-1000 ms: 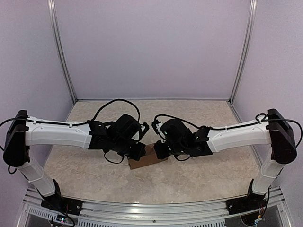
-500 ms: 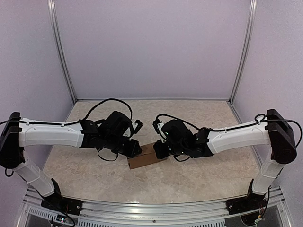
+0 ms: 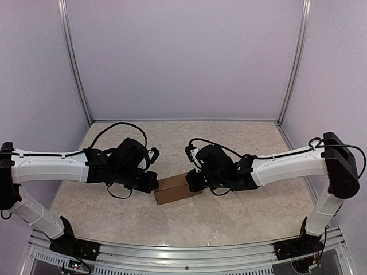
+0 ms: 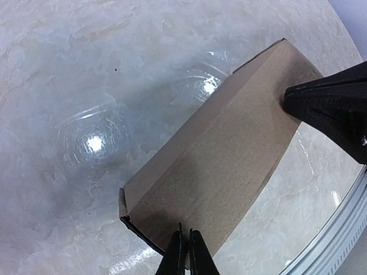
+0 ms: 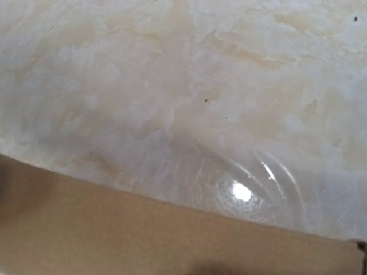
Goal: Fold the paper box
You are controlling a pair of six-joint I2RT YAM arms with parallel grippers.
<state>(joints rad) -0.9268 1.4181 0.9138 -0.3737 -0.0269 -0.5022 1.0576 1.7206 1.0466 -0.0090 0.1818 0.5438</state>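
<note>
On the table (image 3: 241, 137) lies the paper box (image 3: 174, 190) — left jaws clenched at its end, right jaws opposite, unreadable.

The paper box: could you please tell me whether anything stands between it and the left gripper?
Nothing visible does. In the left wrist view the left gripper, fingertips closed, is right at the near end of the paper box, with only the right gripper and bare table around. The right gripper is at the box's far end, not between them.

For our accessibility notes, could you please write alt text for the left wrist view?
A brown paper box lies on a marbled table. The left gripper, fingers together, is at its near end; the right gripper is at its far end.
</note>
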